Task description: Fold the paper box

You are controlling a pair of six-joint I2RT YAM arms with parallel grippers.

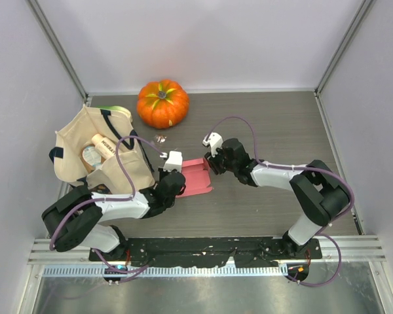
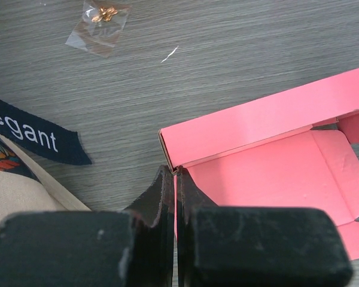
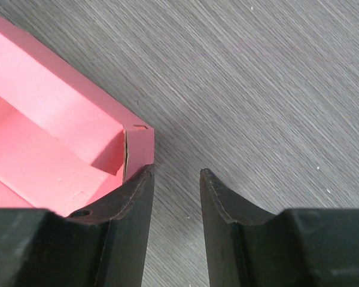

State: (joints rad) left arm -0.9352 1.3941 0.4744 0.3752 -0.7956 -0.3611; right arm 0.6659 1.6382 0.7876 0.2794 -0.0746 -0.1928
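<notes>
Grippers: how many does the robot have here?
2. The left gripper is shut on a wall of the paper box; the right gripper stands open at its other end. None hidden.

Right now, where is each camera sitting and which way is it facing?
Top external: above and behind, looking down on table, pumpkin, tote bag; both arms show.
Left wrist: looks down at paper box; left end effector shut on its wall.
Right wrist: looks down at its corner; right end effector open.
All share the paper box.
</notes>
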